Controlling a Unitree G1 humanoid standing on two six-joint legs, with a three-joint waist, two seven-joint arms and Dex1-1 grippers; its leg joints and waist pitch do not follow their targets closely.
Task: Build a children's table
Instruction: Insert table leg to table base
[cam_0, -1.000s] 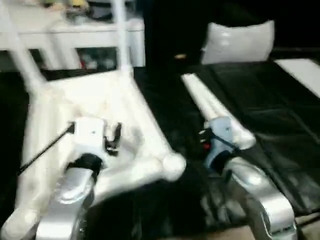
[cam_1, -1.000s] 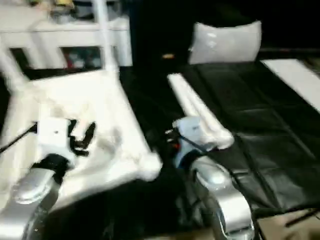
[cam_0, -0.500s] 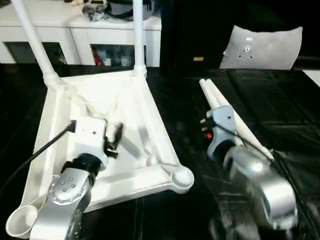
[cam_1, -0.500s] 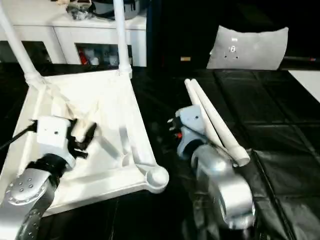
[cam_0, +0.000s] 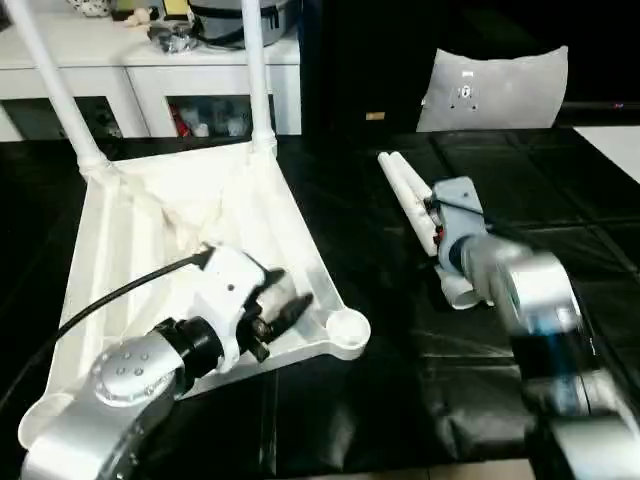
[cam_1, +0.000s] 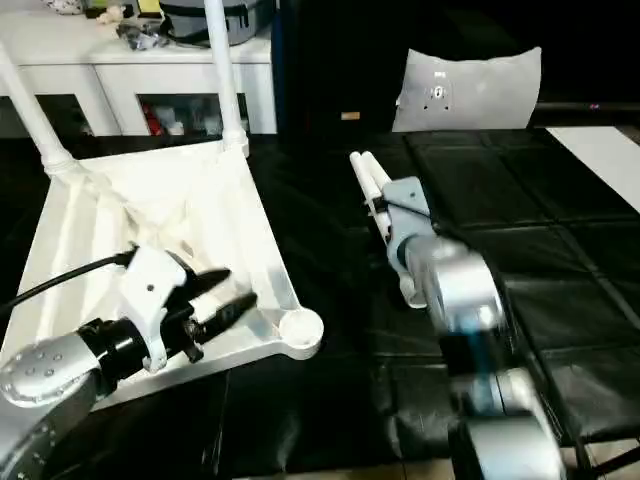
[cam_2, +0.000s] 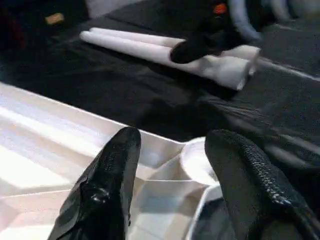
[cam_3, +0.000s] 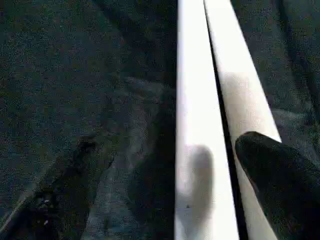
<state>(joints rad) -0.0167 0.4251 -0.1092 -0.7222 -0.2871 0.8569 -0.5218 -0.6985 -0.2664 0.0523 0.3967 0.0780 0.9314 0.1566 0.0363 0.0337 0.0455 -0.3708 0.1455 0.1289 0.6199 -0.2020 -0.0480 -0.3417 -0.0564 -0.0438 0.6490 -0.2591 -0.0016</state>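
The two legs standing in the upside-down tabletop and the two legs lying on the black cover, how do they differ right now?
The fitted legs stand upright in the tabletop's far corner sockets; the loose legs lie flat, side by side, on the black cover. The fitted legs stand apart, one per corner; the loose legs lie close alongside each other. The right gripper hangs open over the loose legs; no gripper is near the fitted ones. All four are long white tubes.

You see a big work table (cam_0: 400, 330) with a black cover. The white table top (cam_0: 180, 230) lies on it upside down, on your left, with two legs (cam_0: 262, 80) standing up at its far corners. Two loose white legs (cam_0: 405, 190) lie side by side, touching, near the middle. A flat white panel (cam_1: 600, 150) lies far right.
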